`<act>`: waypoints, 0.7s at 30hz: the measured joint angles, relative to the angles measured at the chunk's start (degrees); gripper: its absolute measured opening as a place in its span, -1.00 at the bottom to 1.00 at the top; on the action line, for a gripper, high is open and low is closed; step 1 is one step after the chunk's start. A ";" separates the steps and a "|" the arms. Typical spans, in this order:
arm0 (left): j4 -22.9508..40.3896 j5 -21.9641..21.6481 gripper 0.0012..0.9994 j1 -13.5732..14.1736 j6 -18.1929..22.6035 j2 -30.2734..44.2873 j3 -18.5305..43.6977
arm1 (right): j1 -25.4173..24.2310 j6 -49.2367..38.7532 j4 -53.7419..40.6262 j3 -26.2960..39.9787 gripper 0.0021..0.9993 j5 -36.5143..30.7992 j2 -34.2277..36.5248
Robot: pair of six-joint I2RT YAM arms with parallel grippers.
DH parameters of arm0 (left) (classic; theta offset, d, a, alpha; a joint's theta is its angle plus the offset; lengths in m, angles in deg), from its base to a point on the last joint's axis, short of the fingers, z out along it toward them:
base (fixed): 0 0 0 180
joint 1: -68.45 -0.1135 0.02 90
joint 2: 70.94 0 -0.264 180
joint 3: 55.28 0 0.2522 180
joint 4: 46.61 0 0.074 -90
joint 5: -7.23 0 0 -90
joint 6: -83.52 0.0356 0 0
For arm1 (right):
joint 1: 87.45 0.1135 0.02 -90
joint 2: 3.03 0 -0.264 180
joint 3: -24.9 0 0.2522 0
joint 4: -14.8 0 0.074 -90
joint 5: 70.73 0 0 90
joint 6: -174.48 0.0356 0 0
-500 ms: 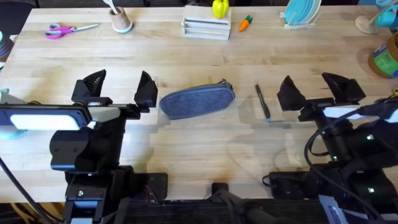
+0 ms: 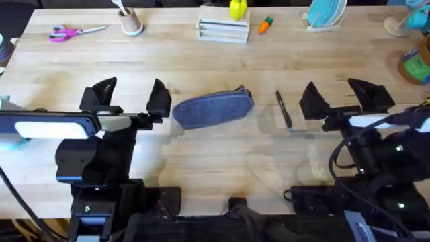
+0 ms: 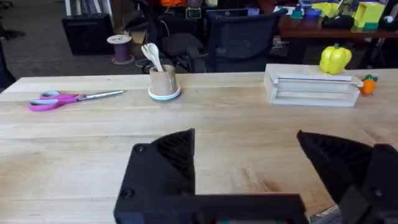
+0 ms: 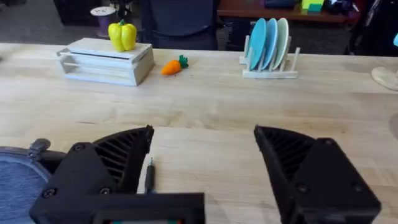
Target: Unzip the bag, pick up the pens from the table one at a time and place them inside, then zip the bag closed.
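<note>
light wooden table (image 2: pixel 201 154), blue-grey bag (image 2: pixel 213 108), black pen (image 2: pixel 283 109), pink scissors (image 2: pixel 74 31), carrot toy (image 2: pixel 266 25)

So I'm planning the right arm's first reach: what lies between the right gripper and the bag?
In the overhead view, the pen lies on the table between the open right gripper and the bag; otherwise bare wood.

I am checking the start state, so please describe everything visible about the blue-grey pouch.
The bag is an oblong blue-grey fabric pouch lying flat on the wooden table, between the two arms. Its zipper looks closed, with the metal pull at its right end. The pen lies apart from it on that side. The left gripper, jaws open, stands just beside its left end; contact cannot be judged.
</note>
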 joint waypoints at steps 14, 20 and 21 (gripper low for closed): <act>14.75 4.66 0.98 -0.02 5.23 5.66 15.52 | 0.00 0.23 -5.55 9.21 0.99 13.22 7.82; 27.65 5.44 0.98 -0.02 10.30 18.36 32.11 | 0.00 0.03 -13.45 24.60 0.99 17.10 21.22; 29.90 5.48 0.98 -0.02 10.75 20.62 34.83 | 0.00 -0.29 -15.05 27.49 0.99 17.75 23.87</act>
